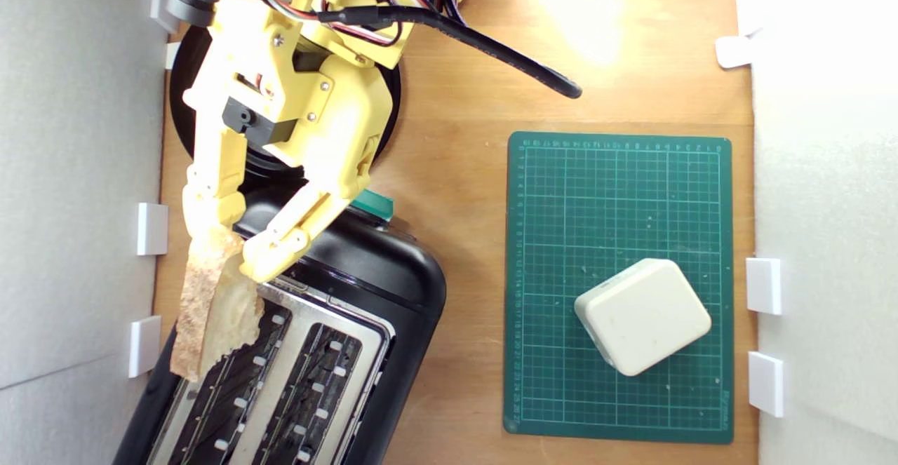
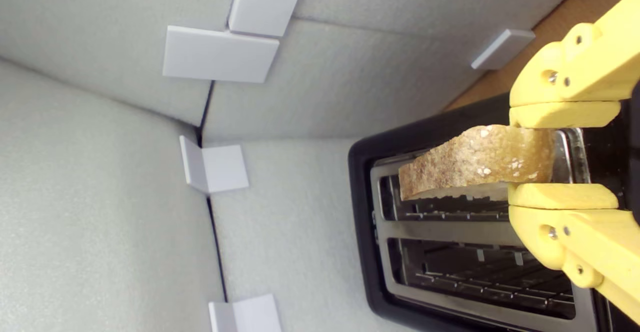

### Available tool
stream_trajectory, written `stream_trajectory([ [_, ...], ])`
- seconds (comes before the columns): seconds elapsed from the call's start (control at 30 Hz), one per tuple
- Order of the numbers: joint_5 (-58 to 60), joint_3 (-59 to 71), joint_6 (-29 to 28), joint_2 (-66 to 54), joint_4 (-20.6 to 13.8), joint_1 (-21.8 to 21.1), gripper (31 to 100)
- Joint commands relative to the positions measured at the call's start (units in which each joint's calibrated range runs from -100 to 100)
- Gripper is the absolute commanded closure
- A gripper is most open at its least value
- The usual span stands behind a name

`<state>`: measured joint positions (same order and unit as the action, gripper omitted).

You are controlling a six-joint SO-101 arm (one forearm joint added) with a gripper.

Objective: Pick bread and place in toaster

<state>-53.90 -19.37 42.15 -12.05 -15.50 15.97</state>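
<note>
Now gripper [image 1: 235, 244] clamped on bread [image 1: 210, 307], slice hanging over toaster [image 1: 393, 290] slot nearest wall; bread's long axis runs roughly along slot, lowering straight down looks likely.

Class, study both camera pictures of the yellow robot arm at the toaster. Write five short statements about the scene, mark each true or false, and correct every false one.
1. The yellow gripper is shut on the tan-crusted wedge of rustic bread. True.
2. The bread is fully down inside a slot of the black two-slot toaster with the silver top plate. False: it is held above the slot nearer the exterior view's left.
3. The rounded white square block lies on the green gridded cutting mat. True.
4. The white block touches the toaster. False: bare wooden table separates them.
5. Both toaster slots hold bread. False: both look empty.
</note>
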Motion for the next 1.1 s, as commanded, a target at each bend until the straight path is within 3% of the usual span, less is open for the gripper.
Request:
stream_trajectory([
  [0.0,3.0,-3.3,0.3,-0.5,0.2,0.3,74.7],
  [1.07,7.8,-3.5,0.0,7.7,0.5,-0.9,74.7],
])
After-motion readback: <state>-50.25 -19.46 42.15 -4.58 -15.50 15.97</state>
